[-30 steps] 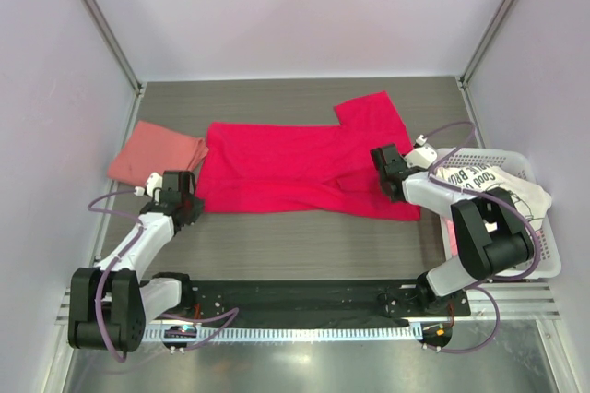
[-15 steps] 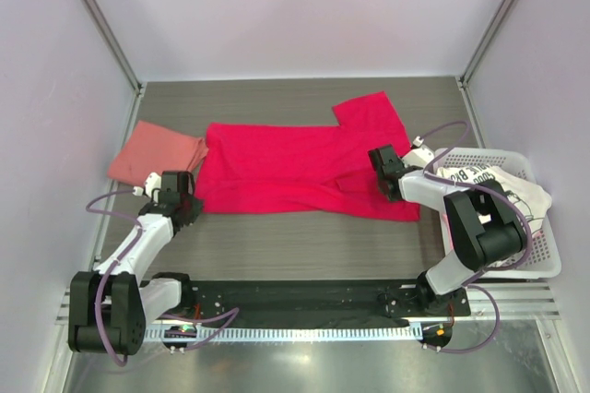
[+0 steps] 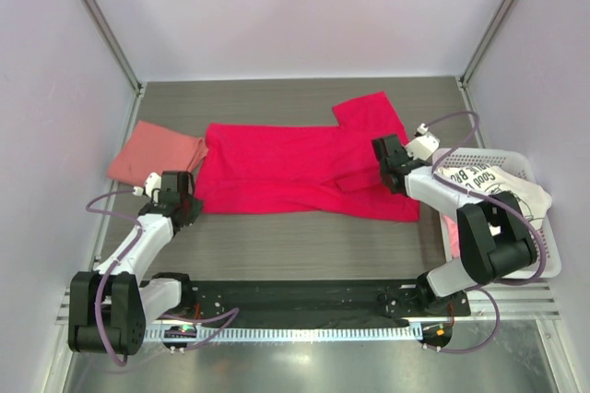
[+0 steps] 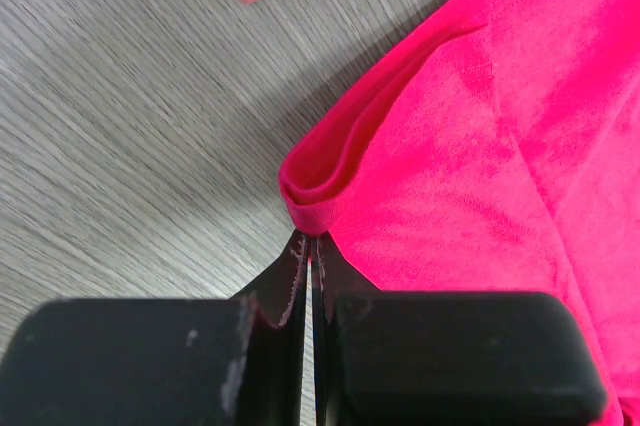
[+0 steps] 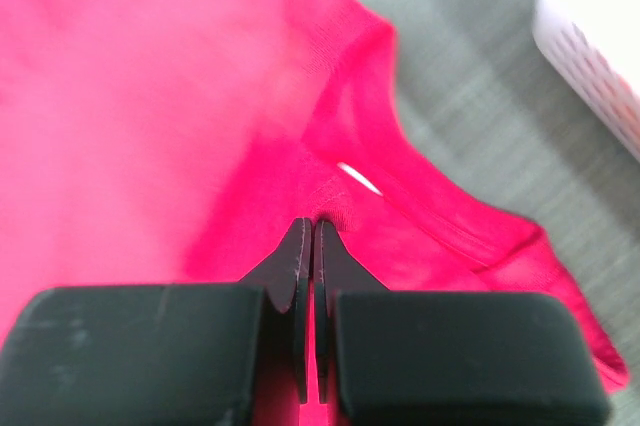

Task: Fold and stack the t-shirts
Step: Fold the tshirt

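- Crimson t-shirt [image 3: 295, 167]: spread flat across the middle of the table [image 3: 304, 245], one sleeve reaching far-right.
- Left end effector [image 4: 308, 246]: fingers pressed together, pinching the shirt's folded near-left corner.
- Right end effector [image 5: 308, 229]: fingers pressed together, pinching cloth at its collar, beside the white tag [image 5: 358, 178].
- Salmon-pink t-shirt [image 3: 157, 153]: folded, just left of it.
- White printed t-shirt [image 3: 479, 176]: in the basket [image 3: 548, 259], to its right.

The left arm [image 3: 140, 244] and right arm [image 3: 433, 192] have white shells and black joints above a black base rail [image 3: 295, 299]. Purple cables [image 3: 109, 196] loop beside them. The black fingers [image 4: 272, 294] taper to narrow, dark tips.
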`<control>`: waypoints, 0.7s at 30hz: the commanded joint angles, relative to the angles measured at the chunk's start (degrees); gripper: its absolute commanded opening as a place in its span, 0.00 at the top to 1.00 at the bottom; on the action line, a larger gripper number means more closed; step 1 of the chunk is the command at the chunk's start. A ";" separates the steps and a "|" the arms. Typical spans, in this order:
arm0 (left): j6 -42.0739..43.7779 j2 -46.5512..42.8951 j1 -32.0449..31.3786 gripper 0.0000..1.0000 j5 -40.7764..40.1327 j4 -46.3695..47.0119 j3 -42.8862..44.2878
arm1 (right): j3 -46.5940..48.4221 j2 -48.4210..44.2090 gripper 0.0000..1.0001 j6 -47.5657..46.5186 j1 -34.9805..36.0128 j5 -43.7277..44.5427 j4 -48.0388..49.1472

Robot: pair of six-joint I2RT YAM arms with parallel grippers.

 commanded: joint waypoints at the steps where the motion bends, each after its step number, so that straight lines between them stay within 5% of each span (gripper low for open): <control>1: 0.90 -0.89 0.66 1.00 -2.32 -0.78 0.05 | 5.64 -2.13 0.99 -1.41 -0.06 3.10 0.53; 21: 1.34 -0.98 0.66 1.00 -2.58 -1.40 -0.04 | 27.36 11.31 0.99 -7.30 -3.22 -0.24 -3.25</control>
